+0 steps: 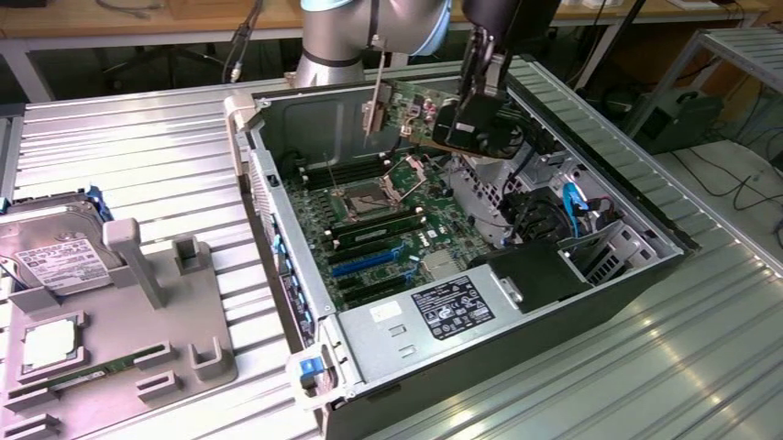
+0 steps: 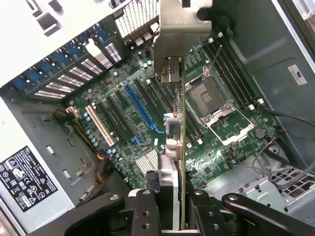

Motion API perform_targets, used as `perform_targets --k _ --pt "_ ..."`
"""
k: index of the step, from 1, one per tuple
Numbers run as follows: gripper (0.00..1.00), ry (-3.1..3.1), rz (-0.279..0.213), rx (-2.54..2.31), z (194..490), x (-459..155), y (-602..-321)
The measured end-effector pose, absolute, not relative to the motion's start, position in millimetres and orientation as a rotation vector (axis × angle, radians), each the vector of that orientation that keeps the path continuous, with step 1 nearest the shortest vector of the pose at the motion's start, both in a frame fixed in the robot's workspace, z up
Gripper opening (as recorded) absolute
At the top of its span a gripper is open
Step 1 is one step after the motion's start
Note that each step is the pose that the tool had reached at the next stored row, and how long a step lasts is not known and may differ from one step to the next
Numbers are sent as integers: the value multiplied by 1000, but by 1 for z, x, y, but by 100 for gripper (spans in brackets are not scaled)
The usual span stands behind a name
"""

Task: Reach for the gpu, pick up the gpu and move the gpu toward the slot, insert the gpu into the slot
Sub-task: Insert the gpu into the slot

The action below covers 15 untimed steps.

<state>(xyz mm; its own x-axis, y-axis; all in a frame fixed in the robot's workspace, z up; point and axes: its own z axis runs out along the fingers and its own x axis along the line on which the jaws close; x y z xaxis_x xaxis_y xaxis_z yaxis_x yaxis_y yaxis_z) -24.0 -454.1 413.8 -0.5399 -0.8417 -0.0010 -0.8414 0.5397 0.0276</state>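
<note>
While the gripper grasps the gpu at one end, the card hangs upright above the motherboard inside the open case, touching no slot.

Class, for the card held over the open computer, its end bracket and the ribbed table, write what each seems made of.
Card: green circuit board, likely fibreglass laminate, matt, studded with components.
Bracket: bare sheet metal, probably steel, dull silver sheen.
Table: ribbed metal, perhaps aluminium, pale grey with soft glare.
</note>
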Motion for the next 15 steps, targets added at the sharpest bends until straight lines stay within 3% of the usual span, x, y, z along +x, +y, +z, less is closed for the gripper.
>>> perform_targets --k 15 --pt "28 -2600 -46 1738 412 -22 -452"
